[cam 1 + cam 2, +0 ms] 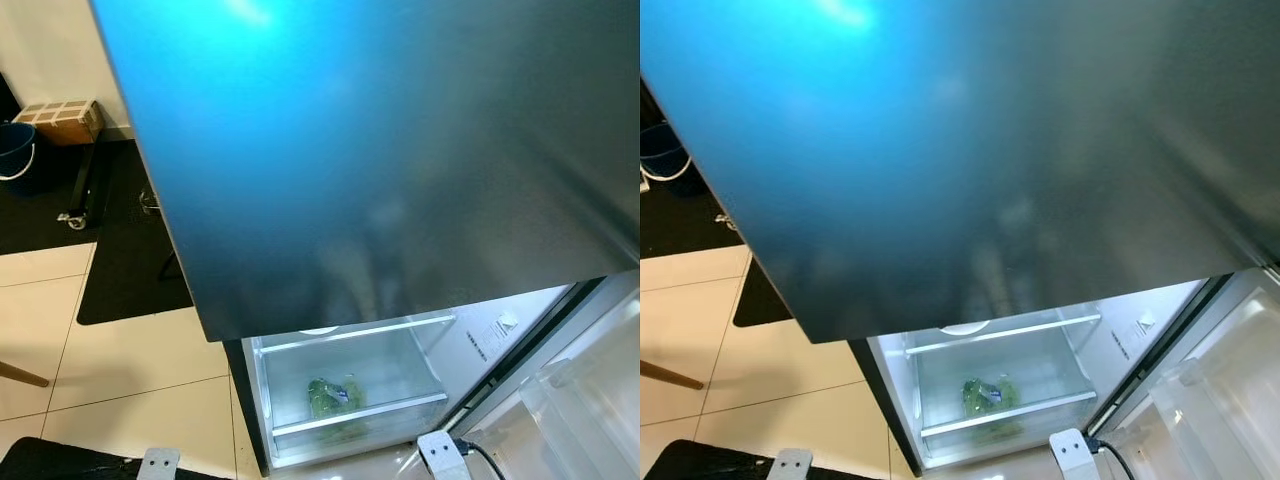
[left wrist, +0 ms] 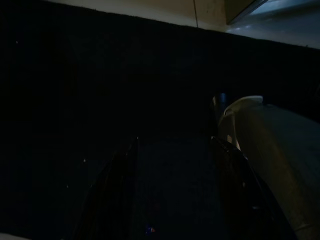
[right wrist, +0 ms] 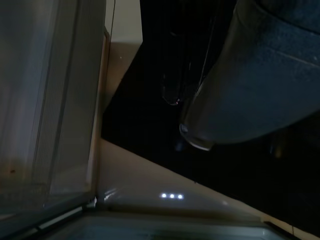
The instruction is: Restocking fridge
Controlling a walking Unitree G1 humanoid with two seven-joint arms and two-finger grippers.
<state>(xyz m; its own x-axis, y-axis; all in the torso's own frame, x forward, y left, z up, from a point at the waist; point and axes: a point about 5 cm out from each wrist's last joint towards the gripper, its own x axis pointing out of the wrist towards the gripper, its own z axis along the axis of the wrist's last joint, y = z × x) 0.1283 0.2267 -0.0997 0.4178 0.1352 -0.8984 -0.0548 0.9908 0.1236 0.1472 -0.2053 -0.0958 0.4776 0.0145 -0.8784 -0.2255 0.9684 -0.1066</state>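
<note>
The fridge's dark upper door (image 1: pixel 400 150) is closed and looms close to the head camera. Below that door the lower compartment stands open, and a clear drawer (image 1: pixel 350 395) there holds a bag of green vegetables (image 1: pixel 330 397). The open lower door's white shelves (image 1: pixel 575 400) lie right of the drawer. Left of the fridge, a black mat (image 1: pixel 125 250) covers pale floor tiles (image 1: pixel 130 370). The left gripper (image 2: pixel 175 200) is too dark in its wrist view to tell whether its 2 fingers are parted or holding anything. The right gripper's state cannot be told either.
</note>
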